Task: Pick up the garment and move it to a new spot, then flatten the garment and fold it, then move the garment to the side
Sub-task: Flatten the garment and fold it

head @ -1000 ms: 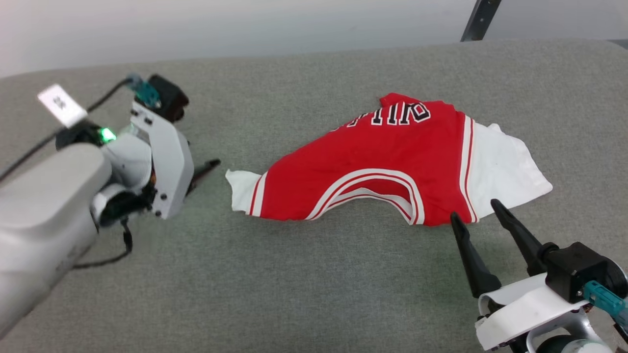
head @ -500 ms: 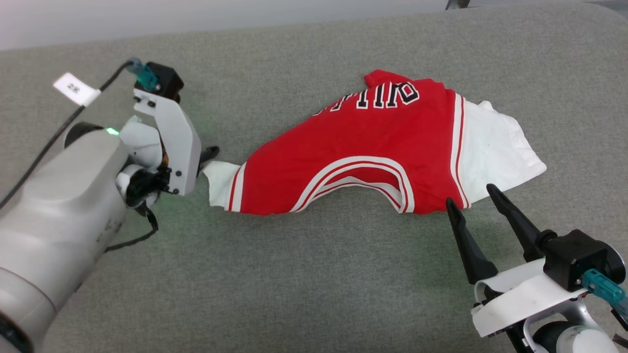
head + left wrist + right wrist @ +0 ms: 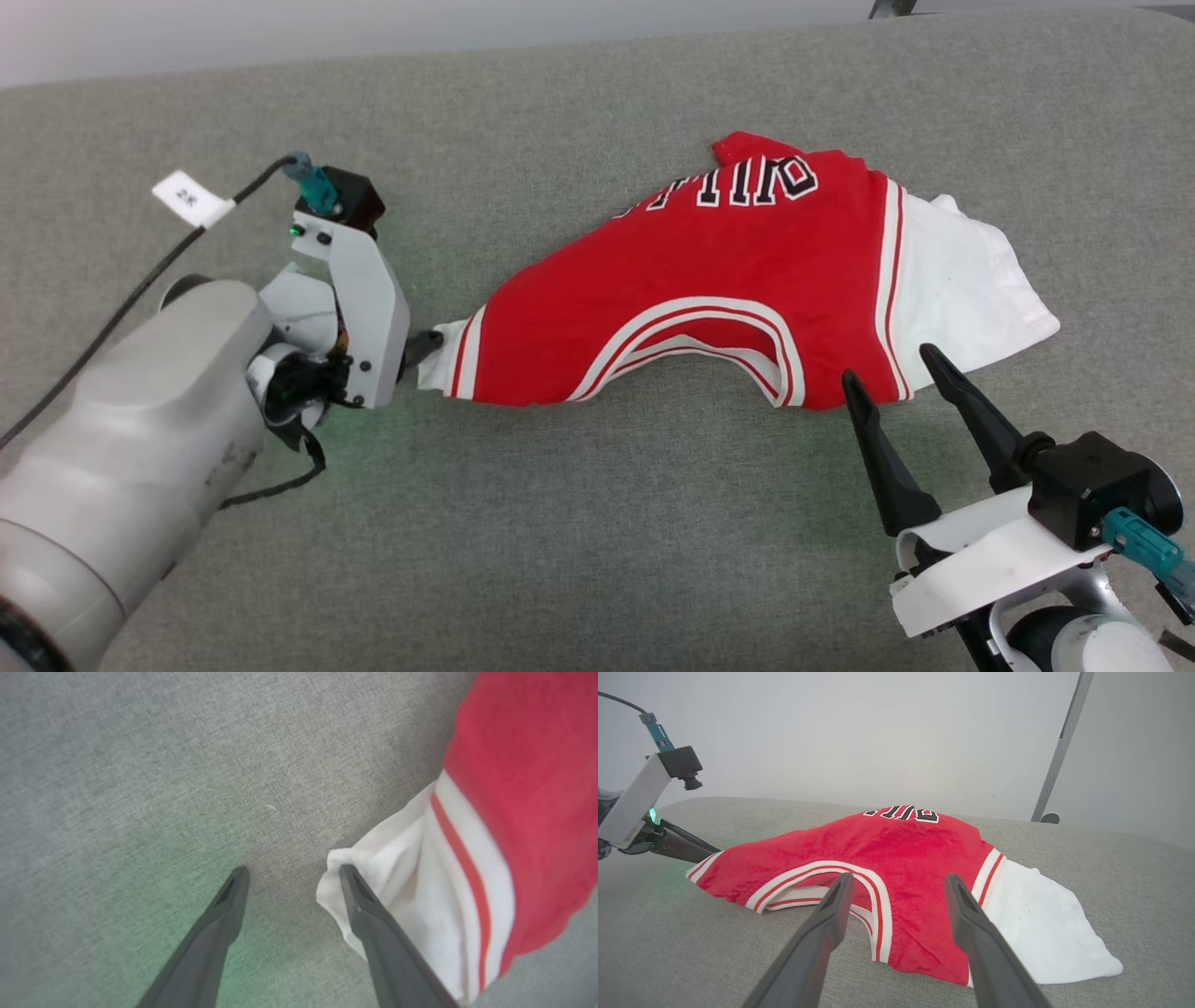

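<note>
We see the garment (image 3: pixel 709 289) lying rumpled on the grey padded surface (image 3: pixel 597 523). Its long axis runs side to side across the head view, from a small white sleeve end (image 3: pixel 402 868) on our left to a broad white sleeve (image 3: pixel 962 280) on our right. The striped collar faces us and the black lettering sits on the far side, upside down. That axis is what the next move depends on, because each end lies toward one of our arms. The left gripper (image 3: pixel 293 870) has its fingers spread wide. In the left wrist view one finger crosses the edge of the small sleeve end while the other is over bare grey surface, so most of the cloth lies to one side of the gap and only the sleeve's corner reaches in. We judge a small sideways shift toward the shirt would be needed before closing (whether the finger actually touches the cloth, we cannot tell). The right gripper (image 3: pixel 887 364) is also spread wide and holds nothing. Its tips sit in the air short of the shirt, on either side of the striped seam as the head view shows them. The left arm is clearly nearer the cloth than the other. With the shirt spanning the space between them, we judge that a two-ended lift suits the pick-up.
</note>
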